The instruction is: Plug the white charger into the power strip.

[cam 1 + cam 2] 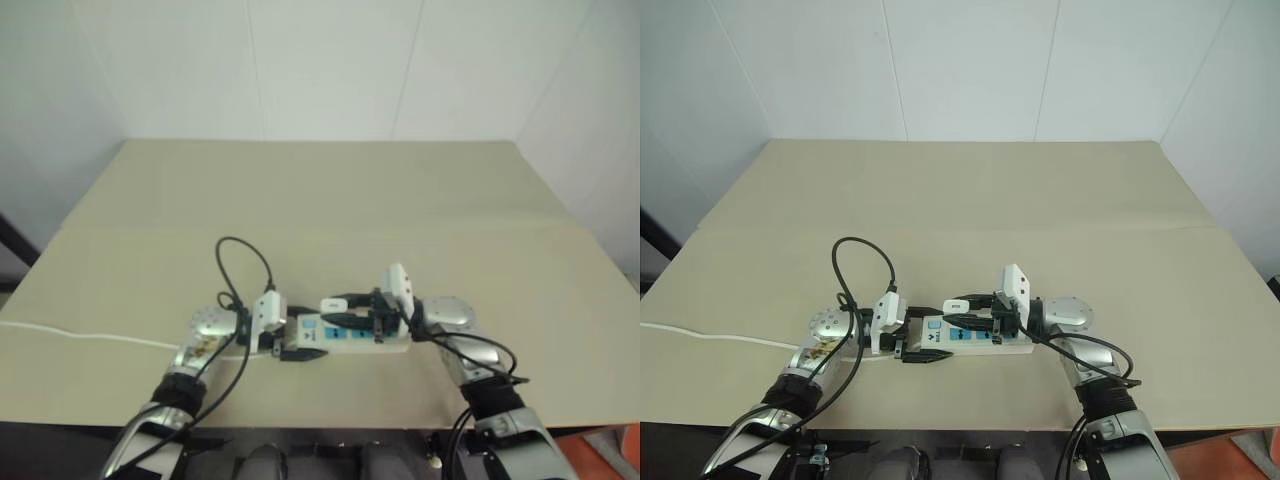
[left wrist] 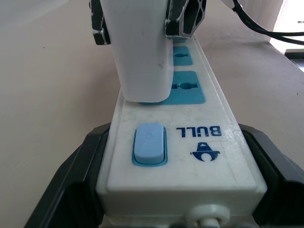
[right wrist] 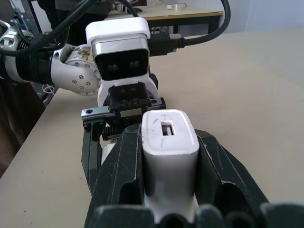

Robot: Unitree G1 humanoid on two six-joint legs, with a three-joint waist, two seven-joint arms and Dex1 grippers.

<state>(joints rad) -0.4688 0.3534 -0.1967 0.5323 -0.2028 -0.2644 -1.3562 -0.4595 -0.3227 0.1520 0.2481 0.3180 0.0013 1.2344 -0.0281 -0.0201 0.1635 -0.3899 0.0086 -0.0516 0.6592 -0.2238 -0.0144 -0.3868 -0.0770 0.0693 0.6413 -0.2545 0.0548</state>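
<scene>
While you look down over the beige surface [image 1: 330, 190], the power strip [image 1: 345, 338] lies close to its near edge, about midway between the left and right edges, its length running left to right. Your left tool [image 1: 908, 350] has its black fingers spread wide around the strip's switch end, one finger against each long side, so it is grasping the power strip. In the left wrist view you see the pale blue switch [image 2: 149, 144] nearest the fingers, then blue lettering, then the blue sockets [image 2: 185, 89] running away along the bar.

Your right tool [image 1: 962, 312] is clenched on the white charger [image 3: 169, 149], its two black fingers pressed to the charger's opposite sides. The charger stands upright over the power strip, its lower end meeting the socket closest to the switch; you cannot tell whether it is fully seated. A slot in the charger's upper face shows in the right wrist view.

A thin white cord [image 1: 90, 337] runs from the strip's switch end toward the surface's left edge.
</scene>
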